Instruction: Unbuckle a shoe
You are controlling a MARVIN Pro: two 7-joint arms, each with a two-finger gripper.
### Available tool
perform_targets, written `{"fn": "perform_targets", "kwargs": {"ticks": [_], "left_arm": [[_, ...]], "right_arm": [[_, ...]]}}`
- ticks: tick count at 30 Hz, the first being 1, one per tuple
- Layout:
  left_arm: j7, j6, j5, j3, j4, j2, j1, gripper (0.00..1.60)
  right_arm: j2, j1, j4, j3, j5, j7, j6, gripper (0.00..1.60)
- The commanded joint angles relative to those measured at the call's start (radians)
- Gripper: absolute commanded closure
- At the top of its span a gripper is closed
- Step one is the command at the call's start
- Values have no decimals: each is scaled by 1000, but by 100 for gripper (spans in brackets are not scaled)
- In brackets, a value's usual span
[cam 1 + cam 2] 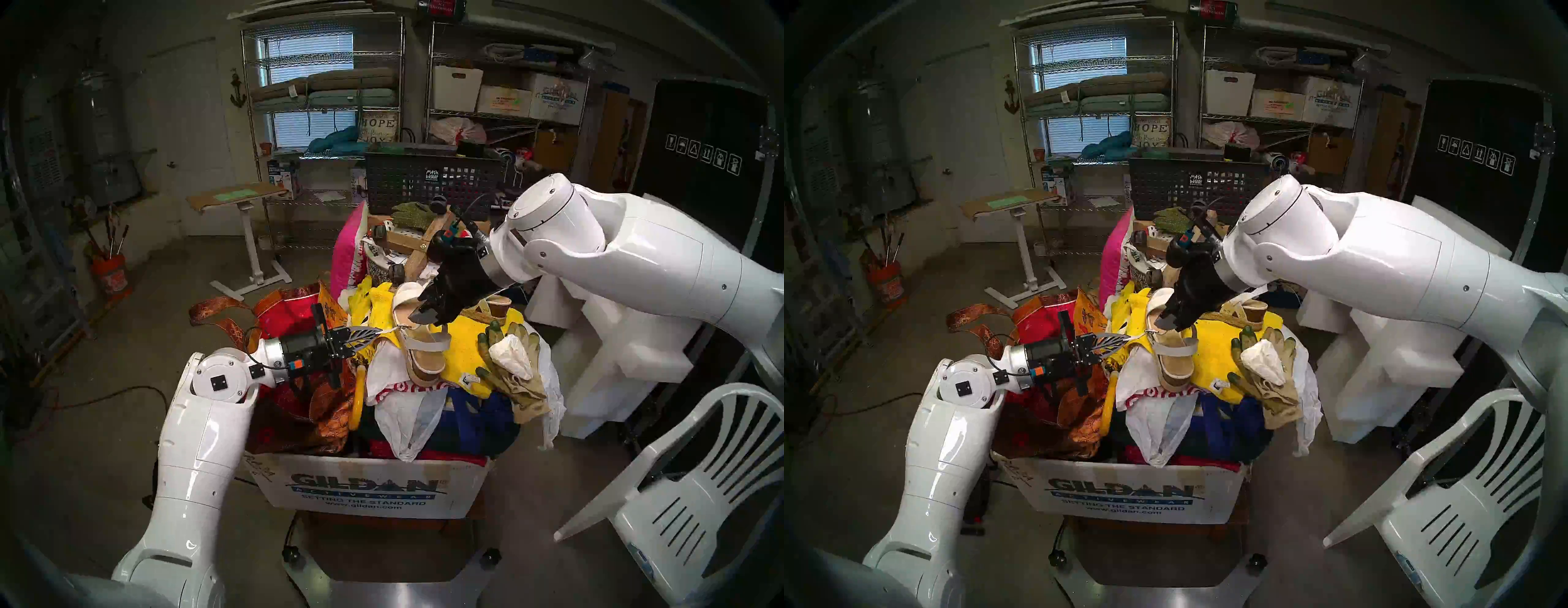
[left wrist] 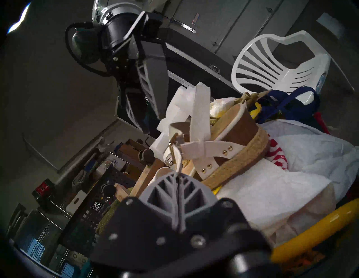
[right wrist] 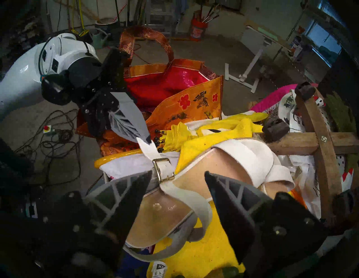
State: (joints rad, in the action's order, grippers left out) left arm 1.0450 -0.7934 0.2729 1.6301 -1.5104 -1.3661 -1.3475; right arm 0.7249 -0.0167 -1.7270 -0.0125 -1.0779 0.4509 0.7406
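The shoe (image 1: pixel 424 348), a white-strapped sandal with a tan footbed and jute sole, lies on a yellow towel on top of the pile. Its thin ankle strap runs through a gold buckle (image 3: pixel 163 168). My left gripper (image 1: pixel 382 330) is shut on the free end of that strap, seen as a white tab (image 3: pixel 147 147) stretched away from the buckle. In the left wrist view the gripper (image 2: pixel 177 178) pinches the strap just below the buckle (image 2: pixel 172 153). My right gripper (image 3: pixel 177 174) hovers open over the heel end of the footbed (image 3: pixel 161 213), one fingertip (image 3: pixel 143 178) beside the buckle.
The twin sandal (image 1: pixel 492 305) lies behind the right gripper. Work gloves (image 1: pixel 513 361) rest to the right on the towel. A red and orange bag (image 1: pixel 305 382) stands by the left arm. The cardboard box (image 1: pixel 369 488) holds the pile; a white plastic chair (image 1: pixel 679 488) stands at right.
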Motion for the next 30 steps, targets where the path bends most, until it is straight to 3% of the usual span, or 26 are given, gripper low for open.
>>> {"fn": "perform_targets", "kwargs": {"ticks": [1, 11, 20, 25, 30], "left_arm": [[25, -30, -5, -17, -4, 37, 18, 160], [-48, -111, 19, -46, -12, 59, 31, 160], [-97, -124, 39, -80, -5, 84, 37, 160], [-113, -120, 41, -86, -4, 91, 37, 160], [-126, -119, 46, -96, 5, 95, 38, 160]], "right_arm": [[34, -31, 52, 7, 29, 101, -38, 24], [87, -36, 112, 13, 69, 167, -54, 24], [128, -52, 169, 35, 116, 254, -57, 34], [129, -53, 150, 34, 128, 249, -46, 41], [118, -69, 73, 43, 184, 190, -14, 51]]}}
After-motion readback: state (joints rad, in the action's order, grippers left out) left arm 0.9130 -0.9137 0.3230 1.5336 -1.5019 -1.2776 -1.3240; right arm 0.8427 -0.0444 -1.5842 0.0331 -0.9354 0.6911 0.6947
